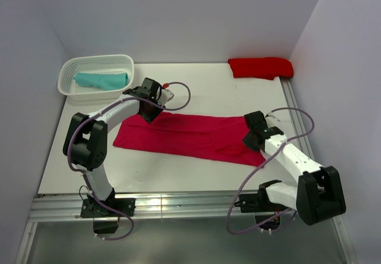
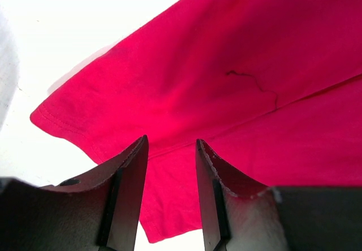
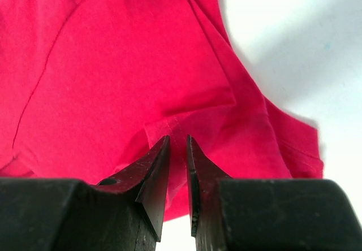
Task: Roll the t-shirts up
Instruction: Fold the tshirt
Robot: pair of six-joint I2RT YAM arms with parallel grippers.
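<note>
Three t-shirts [image 1: 190, 136], one basket [image 1: 89, 94], two arms [image 1: 116, 112].

No word, label, brand mark, number or sign can be read in any of the three views. The red t-shirt [image 1: 190, 134] shows only plain cloth and stitched seams, and the white basket [image 1: 95, 77] shows only its bare lattice.
</note>
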